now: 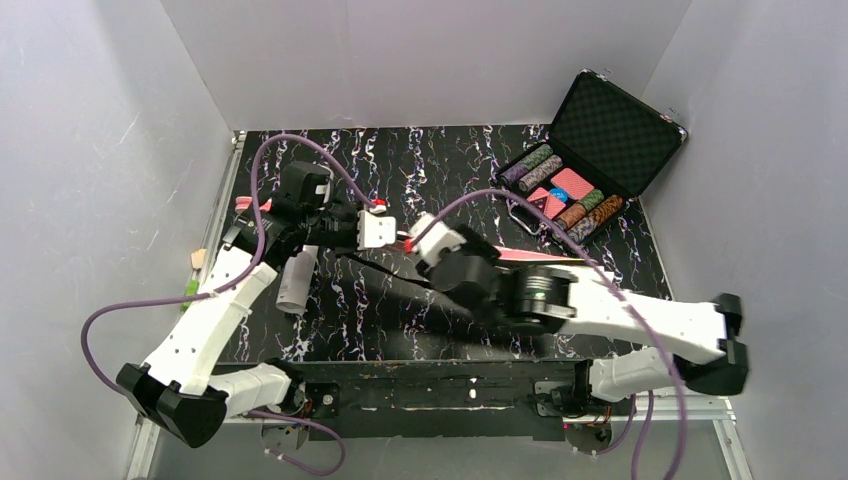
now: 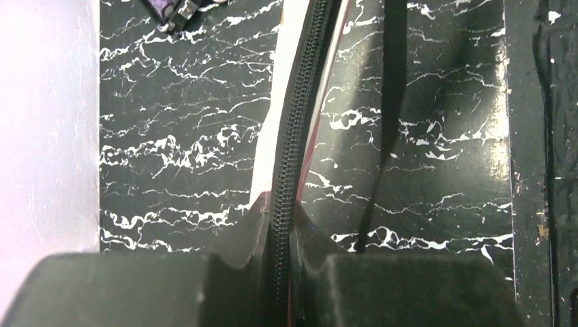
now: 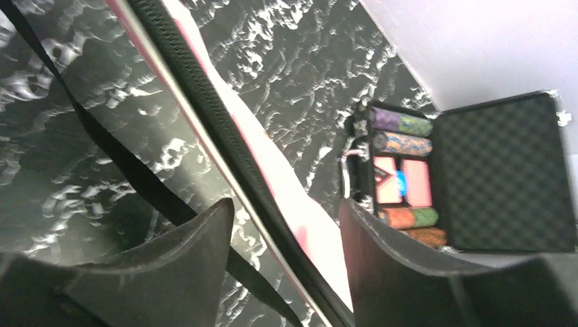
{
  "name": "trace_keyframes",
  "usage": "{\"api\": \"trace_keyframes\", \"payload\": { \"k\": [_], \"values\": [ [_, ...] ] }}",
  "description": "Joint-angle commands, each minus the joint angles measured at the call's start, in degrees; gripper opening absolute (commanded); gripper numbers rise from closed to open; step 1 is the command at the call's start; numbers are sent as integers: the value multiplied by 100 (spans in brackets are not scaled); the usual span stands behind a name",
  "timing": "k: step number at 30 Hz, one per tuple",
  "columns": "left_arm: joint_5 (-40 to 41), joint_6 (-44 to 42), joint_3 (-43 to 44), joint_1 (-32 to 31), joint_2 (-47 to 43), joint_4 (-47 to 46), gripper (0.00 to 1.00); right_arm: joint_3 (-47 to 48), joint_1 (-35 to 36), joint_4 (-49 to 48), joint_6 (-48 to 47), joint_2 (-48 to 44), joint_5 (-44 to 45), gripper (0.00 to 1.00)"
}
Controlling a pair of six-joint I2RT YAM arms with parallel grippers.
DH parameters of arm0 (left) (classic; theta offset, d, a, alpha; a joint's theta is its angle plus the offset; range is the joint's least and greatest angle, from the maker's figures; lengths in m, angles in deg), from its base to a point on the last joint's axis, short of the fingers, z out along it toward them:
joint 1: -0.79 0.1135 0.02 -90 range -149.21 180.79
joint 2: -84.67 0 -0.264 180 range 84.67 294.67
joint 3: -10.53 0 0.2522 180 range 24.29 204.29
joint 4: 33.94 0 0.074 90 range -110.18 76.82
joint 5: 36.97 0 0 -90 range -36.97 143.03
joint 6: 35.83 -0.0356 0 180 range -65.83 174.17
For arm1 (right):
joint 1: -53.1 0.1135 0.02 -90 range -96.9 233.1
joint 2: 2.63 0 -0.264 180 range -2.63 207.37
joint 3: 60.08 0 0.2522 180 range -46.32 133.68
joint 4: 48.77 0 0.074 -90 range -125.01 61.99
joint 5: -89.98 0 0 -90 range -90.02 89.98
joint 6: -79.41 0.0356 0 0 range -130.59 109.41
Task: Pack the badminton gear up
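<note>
Black white-veined tabletop (image 1: 420, 160), white walls (image 1: 400, 60) on three sides. Left gripper (image 2: 276, 272) is clamped tight on the black zipper (image 2: 293, 136) of the pink bag (image 3: 272, 174), mid-table. Right gripper (image 3: 286, 252) is spread, one finger either side of the same bag edge, near the left. Black strap (image 2: 392, 102) runs beside the zipper. White tube (image 1: 297, 280) lies by the left arm. Open chip case (image 1: 590, 150) sits in the far-right corner.

Table (image 1: 345, 325): black top, white marble veining. Open case (image 1: 592, 150) with chips sits at far right corner. White tube (image 1: 296, 280) lies at left. Pink bag (image 1: 530, 257) runs across middle, its black strap (image 2: 393, 82) alongside.
</note>
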Motion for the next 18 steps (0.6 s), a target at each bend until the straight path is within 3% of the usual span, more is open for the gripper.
{"api": "trace_keyframes", "payload": {
  "k": [1,7,12,18],
  "values": [
    [279,-4,-74,18,-252,-381,0,-103,-272,-201,1129,-1299,-1128,68],
    [252,-23,14,13,-287,-270,0,-483,-742,334,1260,-2083,-2134,75],
    [193,-81,165,15,-256,-110,0,-482,-968,617,959,-1934,-3016,79],
    [58,-372,240,15,-342,242,0,-568,-1293,223,237,-1872,-3751,79]
  ]
}}
